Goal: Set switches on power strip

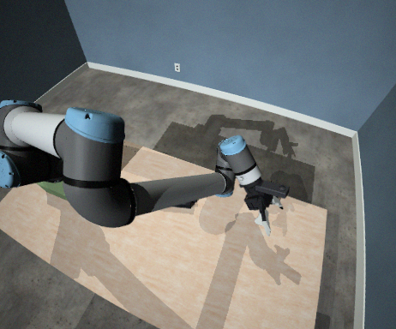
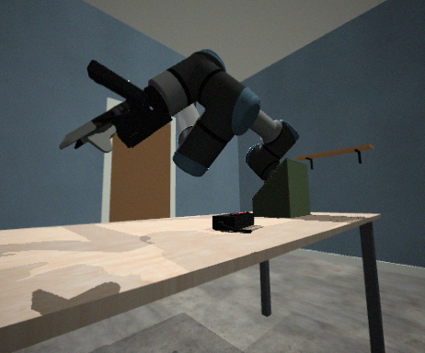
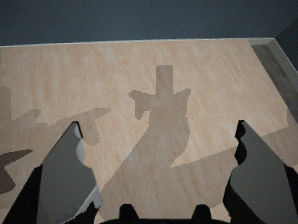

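A: The tool hangs wide open, holding nothing, high above the table.

B: And the power strip?

A: Well apart, near the green block, probably awaiting approach.

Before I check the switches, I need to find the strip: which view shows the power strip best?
The exterior view: the power strip sits whole on the table, red switches just visible on top. In the top view the arm hides almost all of it. The wrist view misses it.

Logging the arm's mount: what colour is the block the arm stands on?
Dark green block, wedge-shaped, on the wooden table; the exterior view shows it best.
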`<move>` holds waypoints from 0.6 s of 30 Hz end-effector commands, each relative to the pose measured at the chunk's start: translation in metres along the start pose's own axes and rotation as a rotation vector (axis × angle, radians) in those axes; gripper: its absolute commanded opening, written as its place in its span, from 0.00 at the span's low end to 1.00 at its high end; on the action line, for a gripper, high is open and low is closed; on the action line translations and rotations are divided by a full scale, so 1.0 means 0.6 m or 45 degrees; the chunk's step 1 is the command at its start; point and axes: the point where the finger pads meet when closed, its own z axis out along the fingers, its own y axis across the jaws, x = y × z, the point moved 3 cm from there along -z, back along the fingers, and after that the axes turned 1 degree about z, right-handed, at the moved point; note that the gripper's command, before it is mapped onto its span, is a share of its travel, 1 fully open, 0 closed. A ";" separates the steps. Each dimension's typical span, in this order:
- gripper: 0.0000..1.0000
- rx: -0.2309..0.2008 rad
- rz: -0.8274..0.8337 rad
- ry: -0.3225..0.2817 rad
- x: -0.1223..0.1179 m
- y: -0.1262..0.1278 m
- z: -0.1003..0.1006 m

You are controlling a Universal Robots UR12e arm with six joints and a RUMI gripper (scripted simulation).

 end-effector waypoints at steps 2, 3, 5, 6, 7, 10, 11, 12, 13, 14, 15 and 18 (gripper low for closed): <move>1.00 0.079 0.094 -0.099 -0.062 -0.011 -0.051; 1.00 0.090 0.114 -0.122 -0.078 -0.013 -0.063; 1.00 0.099 0.133 -0.146 -0.095 -0.014 -0.076; 1.00 0.099 0.133 -0.146 -0.095 -0.014 -0.076; 1.00 0.099 0.133 -0.146 -0.095 -0.014 -0.076; 1.00 0.121 0.190 -0.217 -0.147 -0.015 -0.116; 1.00 0.125 0.208 -0.241 -0.165 -0.014 -0.129; 1.00 0.125 0.208 -0.241 -0.165 -0.014 -0.129; 1.00 0.129 0.225 -0.264 -0.183 -0.013 -0.143; 1.00 0.131 0.243 -0.288 -0.201 -0.011 -0.157; 1.00 0.133 0.259 -0.311 -0.219 -0.009 -0.170; 1.00 0.132 0.292 -0.355 -0.255 -0.003 -0.198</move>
